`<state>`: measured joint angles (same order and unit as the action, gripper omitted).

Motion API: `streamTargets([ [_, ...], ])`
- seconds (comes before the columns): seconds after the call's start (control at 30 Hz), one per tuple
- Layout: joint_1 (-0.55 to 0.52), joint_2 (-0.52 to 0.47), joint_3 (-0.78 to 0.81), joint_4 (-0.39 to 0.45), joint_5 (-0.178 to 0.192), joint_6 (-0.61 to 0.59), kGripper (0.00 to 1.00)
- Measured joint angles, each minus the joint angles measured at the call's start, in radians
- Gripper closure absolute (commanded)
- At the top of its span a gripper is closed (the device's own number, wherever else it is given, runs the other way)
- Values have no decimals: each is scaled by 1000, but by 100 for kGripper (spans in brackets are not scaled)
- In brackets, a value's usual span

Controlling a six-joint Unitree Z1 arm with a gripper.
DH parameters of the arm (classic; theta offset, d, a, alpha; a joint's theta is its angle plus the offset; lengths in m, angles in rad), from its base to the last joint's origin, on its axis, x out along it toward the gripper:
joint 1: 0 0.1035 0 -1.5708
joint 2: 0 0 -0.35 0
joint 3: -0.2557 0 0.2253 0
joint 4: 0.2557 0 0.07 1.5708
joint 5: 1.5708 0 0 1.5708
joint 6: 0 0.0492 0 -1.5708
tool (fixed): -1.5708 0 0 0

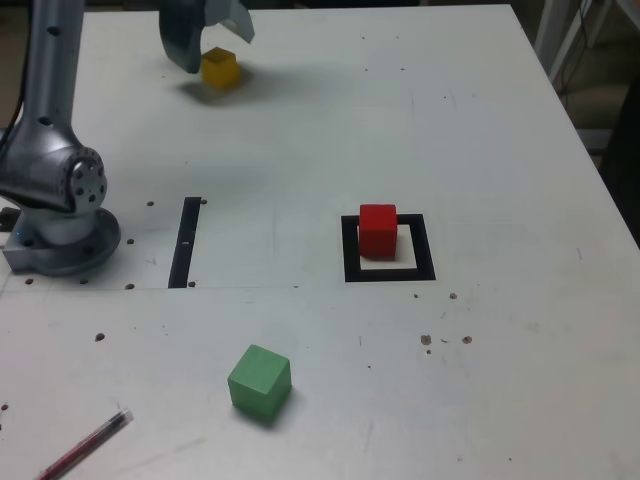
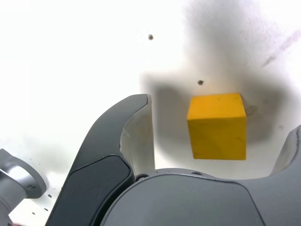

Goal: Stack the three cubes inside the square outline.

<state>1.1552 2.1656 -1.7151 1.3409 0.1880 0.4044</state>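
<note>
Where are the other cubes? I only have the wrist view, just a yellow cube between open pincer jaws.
Observer: The red cube already sits inside the square outline, toward its far edge.
Operator: Green one?
Observer: The green cube is loose on the table, near the front, to the exterior view's left of the outline.
Operator: Where's my pincer in that view?
Observer: The pincer is at the far edge, over the yellow cube, well away from the outline.

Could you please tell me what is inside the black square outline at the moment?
Only the red cube sits inside the square outline, toward its far side, with pale centre showing in front. The outline's far edge behind the cube is covered.
</note>
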Motion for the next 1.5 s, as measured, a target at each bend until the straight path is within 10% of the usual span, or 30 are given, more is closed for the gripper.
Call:
streamTargets([
  [0.83, 2, 65, -50, -20, -46, 21, 20],
  [1.5, 4, 81, -76, -23, -45, 33, 62],
])
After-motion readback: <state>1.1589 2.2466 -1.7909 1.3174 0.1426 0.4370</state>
